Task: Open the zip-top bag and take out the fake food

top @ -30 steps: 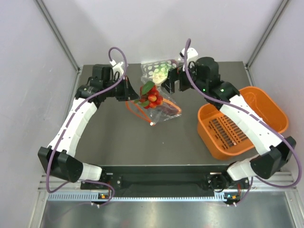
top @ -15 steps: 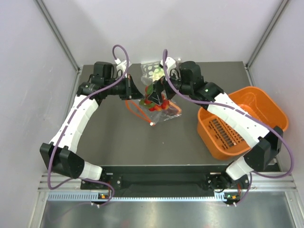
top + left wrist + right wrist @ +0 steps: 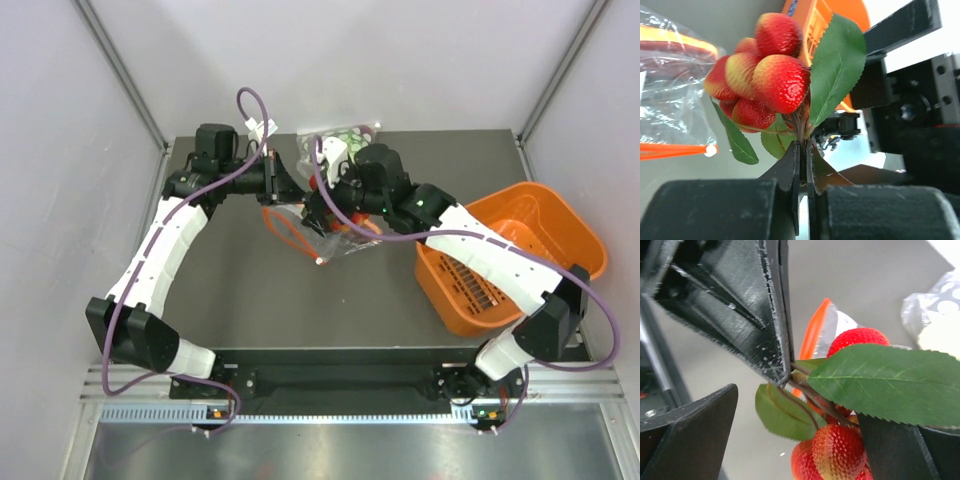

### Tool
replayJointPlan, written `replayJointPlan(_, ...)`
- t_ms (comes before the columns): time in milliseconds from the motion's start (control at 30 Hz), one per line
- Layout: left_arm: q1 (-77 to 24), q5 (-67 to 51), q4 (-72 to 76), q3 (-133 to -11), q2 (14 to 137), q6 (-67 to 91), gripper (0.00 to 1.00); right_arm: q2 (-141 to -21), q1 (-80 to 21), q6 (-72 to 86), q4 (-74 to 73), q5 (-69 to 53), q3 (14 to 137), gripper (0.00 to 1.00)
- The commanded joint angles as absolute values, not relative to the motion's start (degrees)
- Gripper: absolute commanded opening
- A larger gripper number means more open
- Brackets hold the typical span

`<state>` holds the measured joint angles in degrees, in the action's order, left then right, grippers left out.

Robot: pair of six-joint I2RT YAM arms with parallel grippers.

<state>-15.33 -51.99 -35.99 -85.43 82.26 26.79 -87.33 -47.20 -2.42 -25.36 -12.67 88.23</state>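
Clamping the berry sprig point(image 3: 775, 80) outside the zip-top bag point(image 3: 670, 110), left fingers point(image 3: 789, 172); right fingers point(image 3: 695, 432) apart; dark piece point(image 3: 675, 46) perhaps inside.

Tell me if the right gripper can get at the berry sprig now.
Probably yes: the right gripper is open with the berry sprig between its fingers; the left gripper only pinches the stem.
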Motion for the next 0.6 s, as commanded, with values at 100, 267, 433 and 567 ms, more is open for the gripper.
replayJointPlan(100, -15.21, -58.97, -27.42, -85.17, 80.86, 30.85, 0.00, -88.42, -49.39, -6.59, -22.85, -1.24, 90.18, 0.74)
replayJointPlan(267, -15.29, -61.08, -25.32, -82.71, 79.54, 32.51, 0.00, -88.77, -49.48, -6.86, -22.33, 1.48, 89.04, 0.35)
replayJointPlan(433, -15.29, -61.53, -24.09, -81.04, 78.49, 32.78, 0.09, -87.63, -49.39, -5.98, -20.13, 3.34, 87.02, 0.00)
replayJointPlan(567, -15.29, -61.08, -23.64, -81.04, 78.05, 32.87, 0.28, -86.14, -49.39, -5.28, -18.73, 4.39, 85.52, 0.00)
